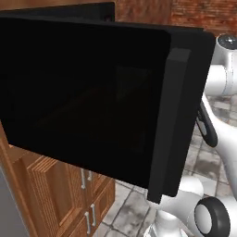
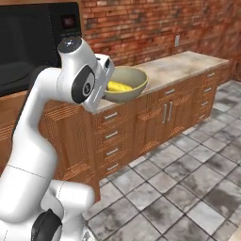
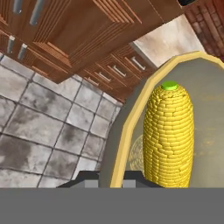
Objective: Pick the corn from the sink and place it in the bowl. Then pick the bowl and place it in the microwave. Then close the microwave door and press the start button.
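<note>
Pincer: its two dark fingertips [image 3: 111,178] sit at the bottom of the hand view, one on each side of the bowl's rim, pinching it; in the right base view the white hand meets the bowl at its left edge.
Bowl [image 2: 126,85]: held in the air in front of the pincer, roughly level, just above and in front of the counter edge; yellow-green rim, pale inside.
Corn [image 3: 169,135]: lying inside the bowl, just beyond the fingertips, green end pointing away from them; in the right base view it shows as a yellow patch against the bowl's near side.
Microwave [image 2: 33,42]: behind and to the left of the pincer in the right base view, dark cavity facing out, control strip with a small red display on its right.
Microwave door [image 1: 88,97]: swung open, a wide black panel close to the left base camera, thick bar handle along its right edge, most of the arm showing to its right.
Counter [image 2: 188,66]: pale stone top running away to the right of the bowl, brick wall behind it.
Drawers and cupboards [image 2: 141,127]: brown wood, below the bowl.
Floor [image 2: 188,188]: grey tiles, well below the pincer.
</note>
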Robot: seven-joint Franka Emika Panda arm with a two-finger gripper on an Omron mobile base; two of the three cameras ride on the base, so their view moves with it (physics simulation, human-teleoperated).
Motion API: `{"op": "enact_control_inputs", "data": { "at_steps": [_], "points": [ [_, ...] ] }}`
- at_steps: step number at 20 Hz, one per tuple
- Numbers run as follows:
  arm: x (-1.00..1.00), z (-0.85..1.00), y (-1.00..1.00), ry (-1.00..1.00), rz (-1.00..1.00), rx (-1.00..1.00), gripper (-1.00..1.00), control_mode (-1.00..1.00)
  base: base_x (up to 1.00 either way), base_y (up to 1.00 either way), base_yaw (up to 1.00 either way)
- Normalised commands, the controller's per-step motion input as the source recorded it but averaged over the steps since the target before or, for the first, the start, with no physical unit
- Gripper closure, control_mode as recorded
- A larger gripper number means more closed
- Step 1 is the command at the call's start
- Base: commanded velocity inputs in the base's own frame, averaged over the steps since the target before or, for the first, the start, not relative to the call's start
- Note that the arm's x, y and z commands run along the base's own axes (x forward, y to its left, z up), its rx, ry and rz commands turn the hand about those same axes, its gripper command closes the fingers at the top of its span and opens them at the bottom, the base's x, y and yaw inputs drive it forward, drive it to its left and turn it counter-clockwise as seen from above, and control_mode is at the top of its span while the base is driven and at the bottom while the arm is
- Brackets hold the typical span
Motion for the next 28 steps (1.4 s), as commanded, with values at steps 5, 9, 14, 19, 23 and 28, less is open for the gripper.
{"op": "enact_control_inputs", "data": {
  "at_steps": [5, 9, 14, 19, 23, 28],
  "points": [
    [0.0, 0.0, 0.0, 0.0, 0.0, 0.0, 1.0, 1.0, 0.23, 0.0, 0.45],
    [0.0, 0.0, 0.0, 0.0, 0.0, 0.0, 1.0, 1.0, 0.19, 0.0, 0.4],
    [0.0, 0.0, 0.0, 0.0, 0.0, 0.0, 1.0, 1.0, 0.16, -0.01, 0.39],
    [0.0, 0.0, 0.0, 0.0, 0.0, 0.0, 1.0, 1.0, 0.1, -0.1, 0.4],
    [0.0, 0.0, 0.0, 0.0, 0.0, 0.0, 1.0, 1.0, 0.2, -0.08, 0.41],
    [0.0, 0.0, 0.0, 0.0, 0.0, 0.0, 1.0, 1.0, 0.17, -0.22, 0.41]
  ]
}}
